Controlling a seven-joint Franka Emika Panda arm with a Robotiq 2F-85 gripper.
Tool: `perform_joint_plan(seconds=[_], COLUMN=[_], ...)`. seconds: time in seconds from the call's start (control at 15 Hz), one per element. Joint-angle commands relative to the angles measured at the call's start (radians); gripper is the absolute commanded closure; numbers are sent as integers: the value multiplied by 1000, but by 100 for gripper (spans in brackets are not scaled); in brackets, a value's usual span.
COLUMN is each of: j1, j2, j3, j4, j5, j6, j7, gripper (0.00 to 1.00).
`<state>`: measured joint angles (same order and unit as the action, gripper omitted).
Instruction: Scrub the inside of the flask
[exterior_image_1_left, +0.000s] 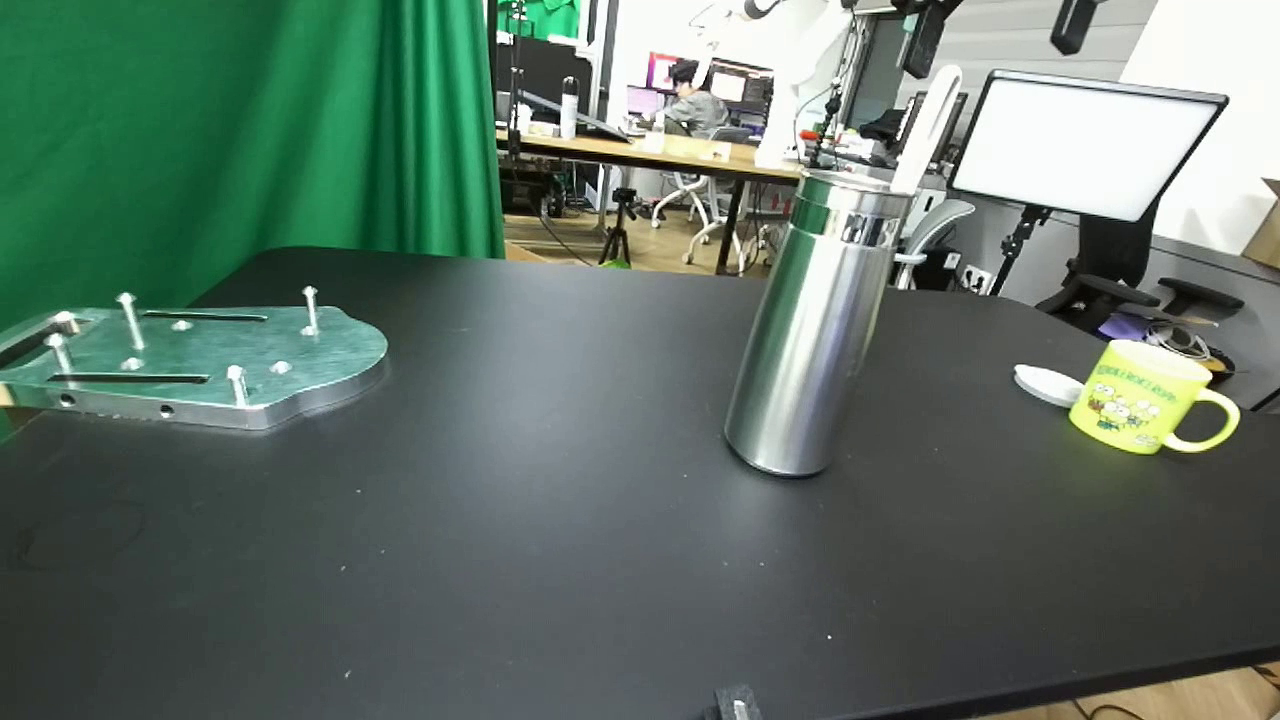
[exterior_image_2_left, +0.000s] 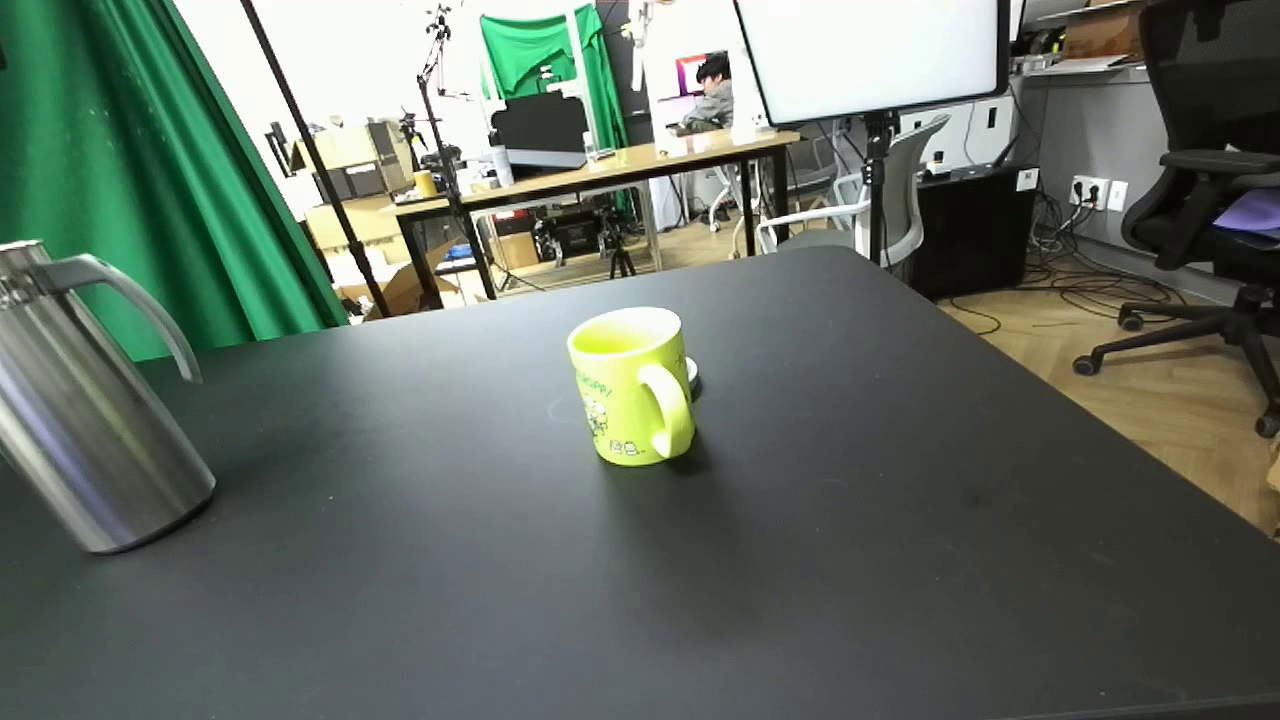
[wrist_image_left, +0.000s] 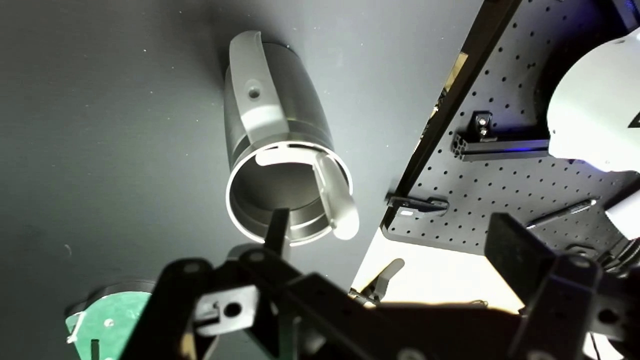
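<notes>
The flask (exterior_image_1_left: 815, 330) stands upright on the counter (exterior_image_1_left: 550, 550), its mouth uncovered, and a white tool (exterior_image_1_left: 928, 130), presumably the scrubber, leans from inside it against the rim. So the tool's placement seems settled; whether any scrubbing is done cannot be told. If none is, gripping the tool and working it around the inner wall remain. The pincer (wrist_image_left: 389, 216) is released: its fingers (wrist_image_left: 515, 255) stand wide apart and neither holds the tool. It hangs fingers-down above the flask's top, the tool's upper end showing between the fingertips in the wrist view, though nearer one; whether that end reaches up between them or lies just below is unclear.
</notes>
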<state>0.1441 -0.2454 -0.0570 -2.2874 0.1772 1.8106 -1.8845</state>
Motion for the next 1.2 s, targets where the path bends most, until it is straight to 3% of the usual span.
perform_joint_plan(seconds=[0.0,0.33,0.73,0.8,0.87,1.13], j1=[-12,-5,-2,-3,-4,-6], j2=[-14,-18,-7,-6,-5,-1], j3=[20,24,29,32,36,47], j4=[-24,-76,-94,-96,-99,-86], j5=[-5,28,55,50,42,25], j6=[73,236,236,242,246,228], j7=[-63,-151,-212,-212,-211,-192], gripper=[0,0,0,25,27,55])
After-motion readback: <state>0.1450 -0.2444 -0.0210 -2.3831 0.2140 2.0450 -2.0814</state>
